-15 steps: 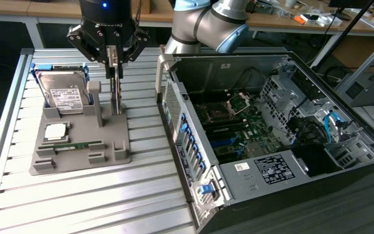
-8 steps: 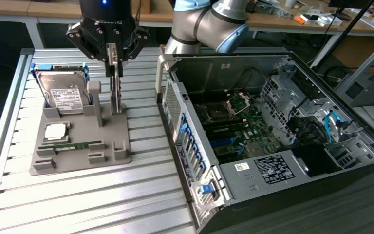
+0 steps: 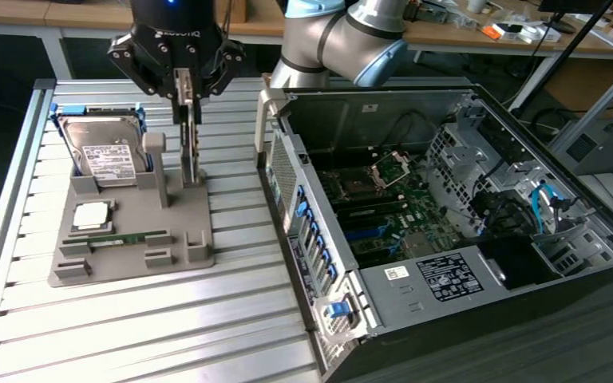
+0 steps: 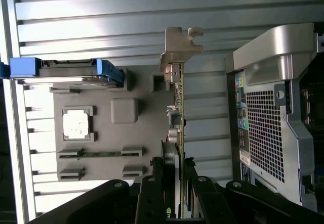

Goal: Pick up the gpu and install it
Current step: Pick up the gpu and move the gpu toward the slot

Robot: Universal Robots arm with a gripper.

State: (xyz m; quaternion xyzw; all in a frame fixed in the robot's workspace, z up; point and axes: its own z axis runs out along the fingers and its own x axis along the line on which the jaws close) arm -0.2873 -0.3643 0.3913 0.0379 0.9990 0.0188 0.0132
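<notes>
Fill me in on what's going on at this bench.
A robot arm's hand sits over the grey parts holder, closed on the top edge of the gpu. The card stands upright in its slot on the holder and does not look lifted yet. The open computer case lies on the exterior view's right. The hard drive rests in the holder.

card (image 3: 191, 155): upper end hidden inside my gripper (image 3: 184, 94), both faces unseen from the wrist, which looks along its edge | hard drive (image 3: 109, 155): label print too small to read | computer case (image 3: 392, 108): near end cut off by the exterior view's edge | my arm (image 3: 338, 40): upper part cut off
</notes>
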